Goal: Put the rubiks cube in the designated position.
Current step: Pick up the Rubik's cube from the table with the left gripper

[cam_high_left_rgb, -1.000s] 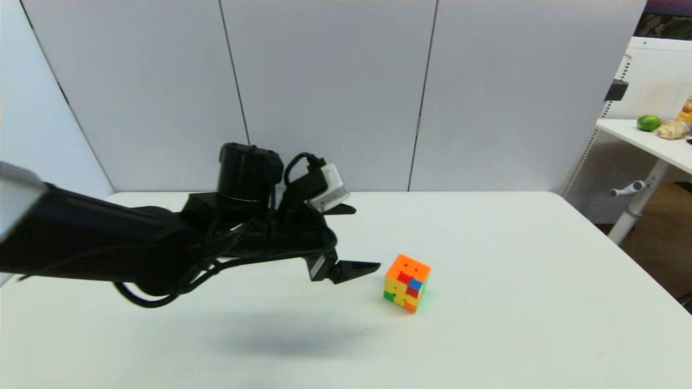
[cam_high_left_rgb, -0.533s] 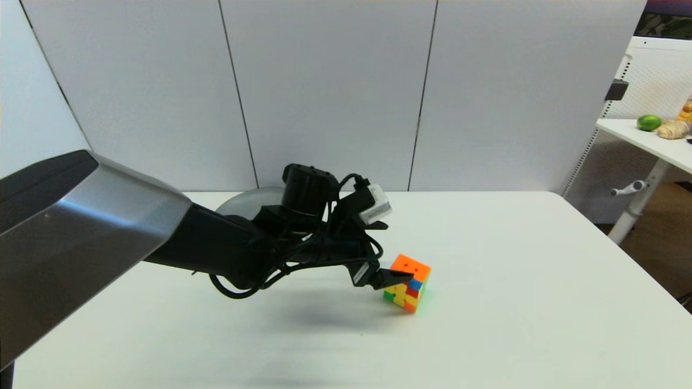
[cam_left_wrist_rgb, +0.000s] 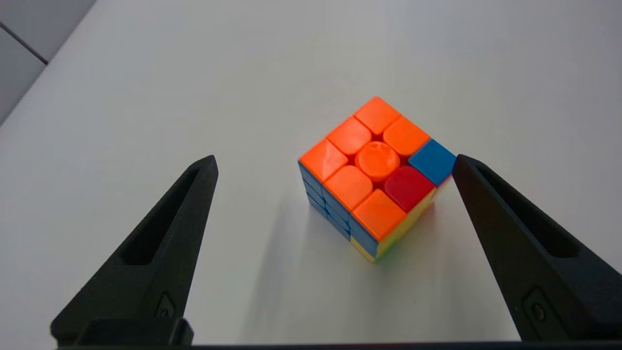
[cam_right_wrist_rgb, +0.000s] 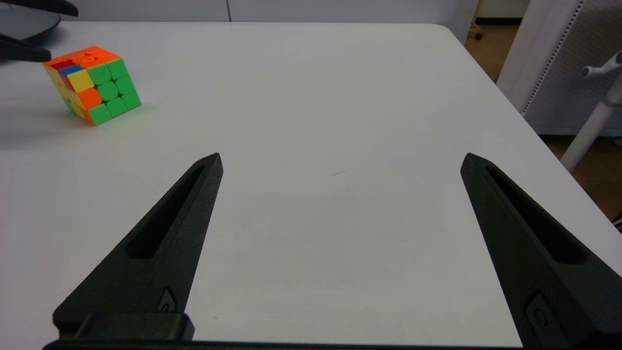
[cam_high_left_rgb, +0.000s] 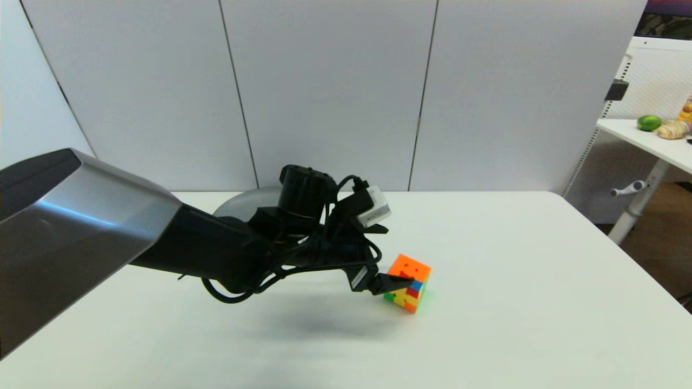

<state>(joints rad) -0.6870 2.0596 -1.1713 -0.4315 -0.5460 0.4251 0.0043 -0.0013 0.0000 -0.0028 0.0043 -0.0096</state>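
Left gripper (cam_left_wrist_rgb: 334, 163) lower, nearer rubiks cube (cam_left_wrist_rgb: 374, 175)

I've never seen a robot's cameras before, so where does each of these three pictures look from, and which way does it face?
Head view: from the robot's head, forward and down at the white table; its left arm reaches to the rubiks cube, a grey plate behind it.
Left wrist view: behind the open left end effector, looking down on the cube between its fingers.
Right wrist view: behind the open right end effector, low over bare table, the cube off to one side.
All three views share the cube.
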